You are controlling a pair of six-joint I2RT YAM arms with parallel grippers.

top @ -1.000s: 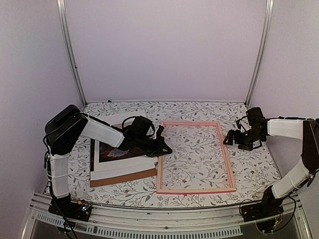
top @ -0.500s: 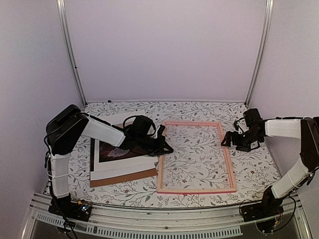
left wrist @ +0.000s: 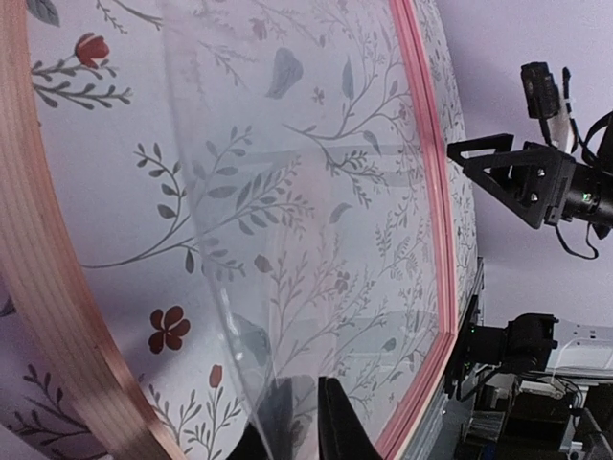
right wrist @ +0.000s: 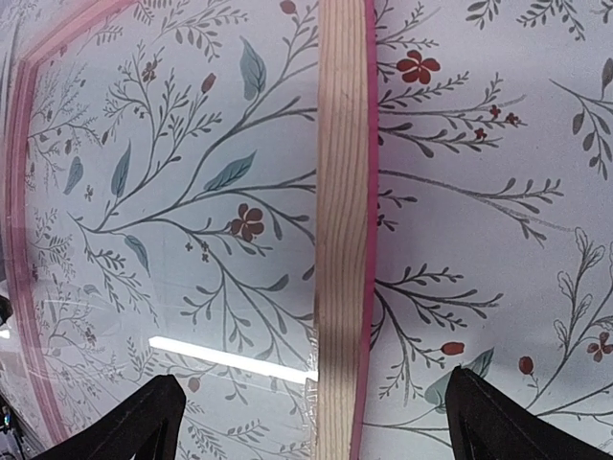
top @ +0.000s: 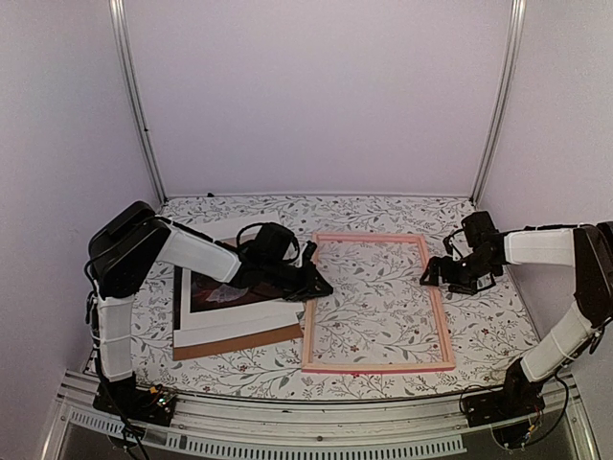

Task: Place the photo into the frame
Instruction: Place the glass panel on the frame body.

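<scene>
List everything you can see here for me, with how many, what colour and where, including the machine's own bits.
tablecloth: one, white with grey leaves and red flowers, covering the table
frame: one, pink, lying flat at the centre right
clear pane: apparently one, see-through, inside the frame
photo: one, dark reddish-brown with a white margin, on top of the stack at left
white card: one, white, under the photo
backing board: one, brown, at the bottom of the stack
left arm: one, black and white, reaching over the stack
right arm: one, black and white, at right
left pincer: one, black, at the frame's left rail
right pincer: one, black, open, over the frame's right rail
</scene>
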